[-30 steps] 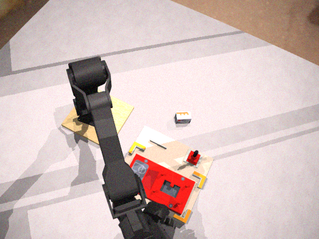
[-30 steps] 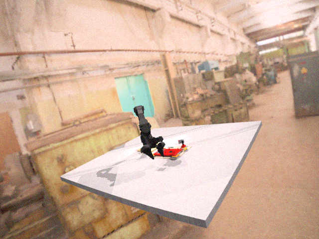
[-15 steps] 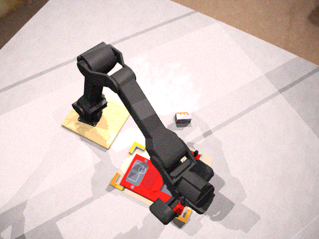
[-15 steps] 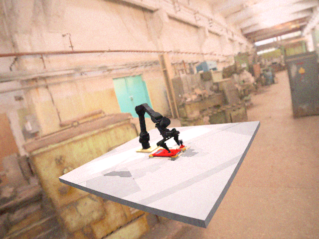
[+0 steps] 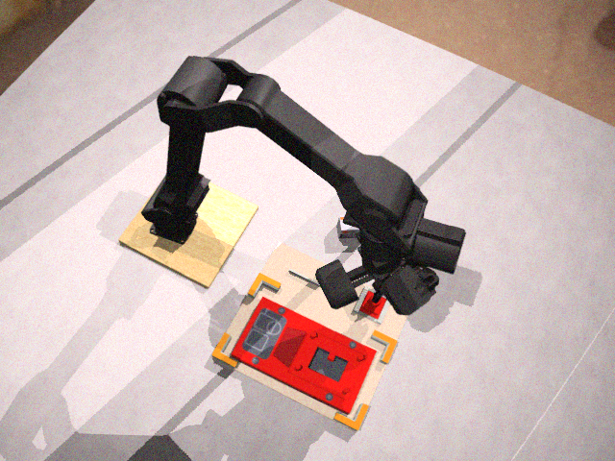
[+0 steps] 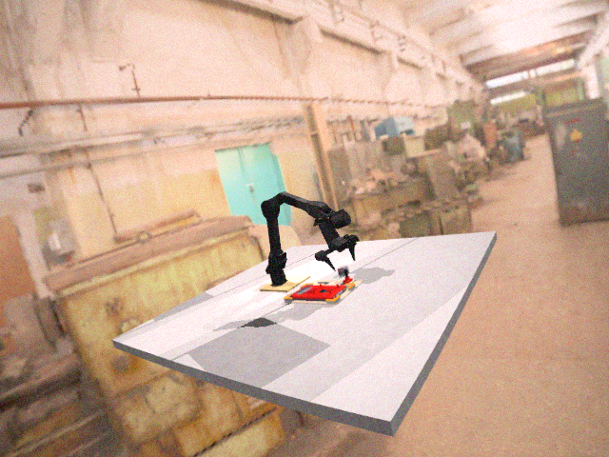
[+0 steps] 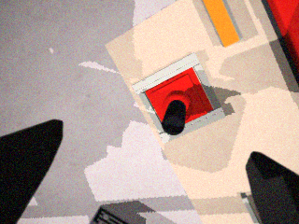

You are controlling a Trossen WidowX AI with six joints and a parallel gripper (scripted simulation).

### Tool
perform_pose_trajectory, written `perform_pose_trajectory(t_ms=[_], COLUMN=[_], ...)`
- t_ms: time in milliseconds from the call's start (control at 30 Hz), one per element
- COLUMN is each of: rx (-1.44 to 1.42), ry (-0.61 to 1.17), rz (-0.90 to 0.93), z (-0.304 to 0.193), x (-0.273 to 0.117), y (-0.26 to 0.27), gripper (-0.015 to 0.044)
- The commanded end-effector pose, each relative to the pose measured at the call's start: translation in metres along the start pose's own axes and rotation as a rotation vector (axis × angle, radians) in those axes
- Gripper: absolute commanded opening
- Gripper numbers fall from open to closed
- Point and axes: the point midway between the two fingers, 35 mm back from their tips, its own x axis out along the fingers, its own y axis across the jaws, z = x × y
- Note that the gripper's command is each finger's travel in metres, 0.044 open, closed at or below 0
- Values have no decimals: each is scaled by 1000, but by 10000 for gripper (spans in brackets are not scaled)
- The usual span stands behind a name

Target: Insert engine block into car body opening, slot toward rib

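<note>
A small white, orange and dark block (image 5: 347, 229) (image 7: 114, 216), seemingly the engine block, stands off the board, beyond its back edge. It is partly hidden by the arm in the top view and cut off at the bottom of the wrist view. My gripper (image 5: 375, 298) (image 6: 343, 265) (image 7: 157, 144) is wide open and empty, above the back right part of the board. The red car body (image 5: 355, 376) (image 6: 307, 293) (image 7: 290, 9) lies flat. Its opening (image 5: 323, 367) shows a dark floor and nothing in it; a red rib (image 5: 331, 355) juts in from the back edge. The block's slot is not discernible.
A red square piece (image 5: 368, 308) (image 7: 203, 95) with an upright black knob (image 7: 175, 119) sits between grey rails below the gripper. Orange corner brackets (image 5: 357, 419) (image 7: 221, 23) surround the car body. A thin dark strip (image 5: 300, 276) lies on the board near the left finger.
</note>
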Motion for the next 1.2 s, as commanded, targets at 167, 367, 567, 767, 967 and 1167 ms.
perform_pose_trajectory(t_ms=[167,367,567,767,967,1167], rx=[283,326,326,326,326,326], ry=[87,87,87,87,87,87], rz=[-162,-195,-195,-195,-195,-195], z=[-112,-127,-127,-131,-131,-132], x=[-30,-36,-36,-1,9,15], y=[33,36,36,30,29,28], gripper=[440,440,440,440,440,440])
